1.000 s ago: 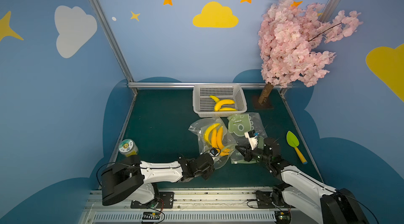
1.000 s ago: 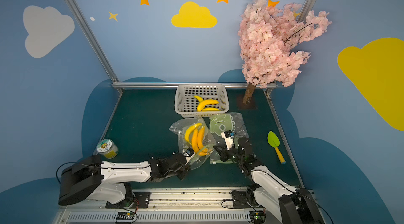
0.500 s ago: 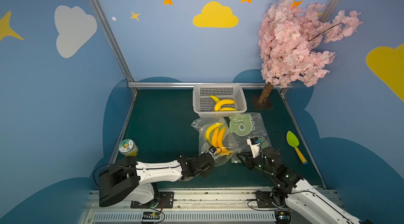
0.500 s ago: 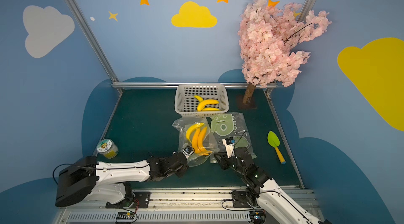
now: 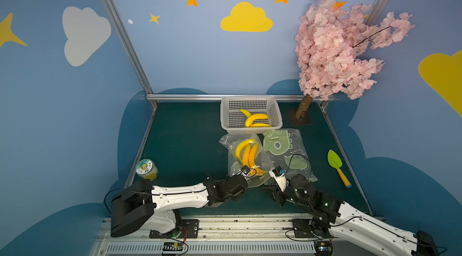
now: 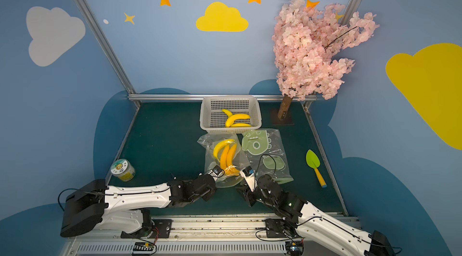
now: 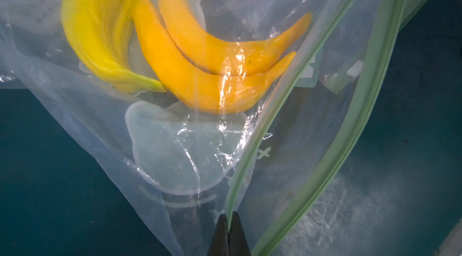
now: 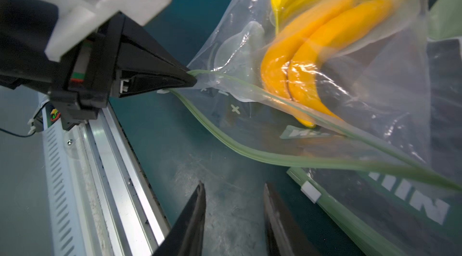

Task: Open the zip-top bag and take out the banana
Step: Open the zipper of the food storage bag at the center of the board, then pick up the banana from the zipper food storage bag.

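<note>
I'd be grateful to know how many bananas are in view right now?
6. Three bananas lie in the basket; three bananas sit inside the bag. Others might be hidden underneath.

The right gripper (image 8: 233, 187), shut a second ago, now has its jaws apart and empty. It has drawn back from the zip-top bag (image 5: 233, 167) toward the bottom of the frame.

The zip-top bag (image 8: 225, 50) gapes between its green strips (image 8: 250, 152), with the left gripper (image 8: 192, 81) blocking one corner.
</note>
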Robot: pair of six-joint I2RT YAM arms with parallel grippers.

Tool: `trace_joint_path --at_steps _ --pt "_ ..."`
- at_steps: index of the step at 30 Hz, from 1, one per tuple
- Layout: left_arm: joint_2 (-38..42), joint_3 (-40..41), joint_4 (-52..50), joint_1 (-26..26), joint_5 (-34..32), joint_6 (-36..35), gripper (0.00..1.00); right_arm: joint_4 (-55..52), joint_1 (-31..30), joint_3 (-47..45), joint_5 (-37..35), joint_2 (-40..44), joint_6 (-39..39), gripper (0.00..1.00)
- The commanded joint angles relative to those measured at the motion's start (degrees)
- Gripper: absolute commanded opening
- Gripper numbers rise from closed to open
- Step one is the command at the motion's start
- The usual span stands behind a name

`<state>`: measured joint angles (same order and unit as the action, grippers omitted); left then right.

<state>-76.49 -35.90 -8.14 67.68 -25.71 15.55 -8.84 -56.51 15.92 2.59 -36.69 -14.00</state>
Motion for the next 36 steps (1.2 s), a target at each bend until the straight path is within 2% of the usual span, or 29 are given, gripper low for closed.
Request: trace_joint_path --at_steps 1,10,14,19,23,28,31,36 --pt "1.05 -1.75 -2.0 0.74 -2.64 -1.59 0.03 5.13 -0.62 3.39 1.6 -5.11 5.32 0.4" --pt "3.43 -0.94 -1.27 1.67 -3.7 -2.02 0.02 18.81 -0.44 4.31 0.43 -19.81 5.29 0.38" --pt "4.5 -0.29 -0.53 1.95 -4.94 -1.64 0.03 20.61 -0.35 6.58 0.78 -26.47 5.88 0.39" --pt "5.9 0.63 1.78 2.32 -5.82 -2.4 0.02 21.97 -0.37 8.47 -4.87 -31.82 5.94 0.44" --pt "6.26 1.17 2.5 2.76 -6.7 -3.22 0.02 19.5 -0.19 11.19 -6.08 -35.09 6.7 0.44" --pt "7.25 2.62 4.98 2.82 -7.68 -3.48 0.02 9.23 -0.33 15.3 -3.11 -40.26 5.9 0.37" --pt "7.07 3.03 5.85 2.85 -8.01 -3.39 0.03 8.78 -1.17 15.56 -1.28 -43.2 5.78 0.34" --pt "6.9 3.33 6.0 2.81 -8.48 -2.25 0.03 9.68 -2.07 15.96 -2.08 -44.28 5.05 0.33"
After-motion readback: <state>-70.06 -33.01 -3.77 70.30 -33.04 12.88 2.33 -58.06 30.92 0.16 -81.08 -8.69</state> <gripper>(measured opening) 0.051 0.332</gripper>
